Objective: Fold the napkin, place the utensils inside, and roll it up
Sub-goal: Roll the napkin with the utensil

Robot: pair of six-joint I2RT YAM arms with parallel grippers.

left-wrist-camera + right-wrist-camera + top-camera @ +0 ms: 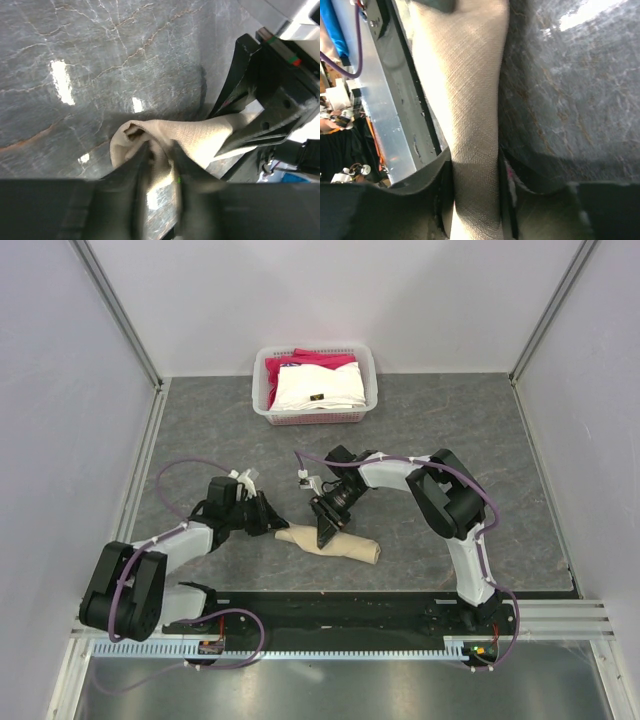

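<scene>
On the grey table [450, 430] seen from above, the napkin [358, 548] lies as a rolled tan tube near the arms' bases, well apart from the white basket [262, 390]; the left gripper [272, 523] is at its left end and the right gripper [326, 532] across its middle. In the left wrist view, the left gripper [159, 150] pinches the cloth at the roll's open end. In the right wrist view, the right gripper [476, 165] is opening to let go of the roll, one finger on each side.

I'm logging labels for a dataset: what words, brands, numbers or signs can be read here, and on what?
None can be read.
The small dark tag on the white folded cloth is too small to make out.
The rolled napkin shows no lettering.
</scene>
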